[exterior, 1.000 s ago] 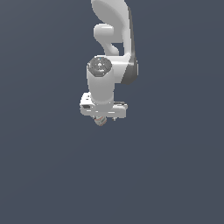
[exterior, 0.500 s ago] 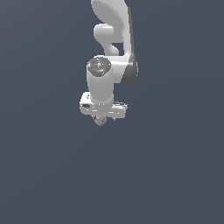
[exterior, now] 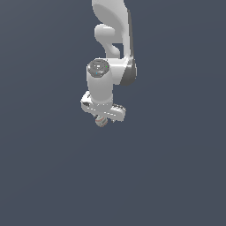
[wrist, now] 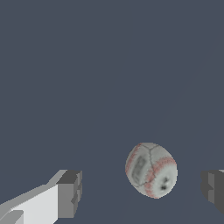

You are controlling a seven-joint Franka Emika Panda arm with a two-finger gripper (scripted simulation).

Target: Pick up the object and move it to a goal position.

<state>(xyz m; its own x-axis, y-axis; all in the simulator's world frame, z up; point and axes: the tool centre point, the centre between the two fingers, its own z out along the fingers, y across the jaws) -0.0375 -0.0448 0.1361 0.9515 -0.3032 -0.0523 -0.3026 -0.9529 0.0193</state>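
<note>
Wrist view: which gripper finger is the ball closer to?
The cut-off finger at the frame edge, only its dark pad showing. The white-bodied finger has a wider gap to the ball. Neither touches it.

The exterior view looks steeply down on the arm (exterior: 110,84) from some way off; the wrist view sits close behind the end effector (wrist: 142,190), facing along its fingers. Both views share the ball (exterior: 101,120) there
</note>
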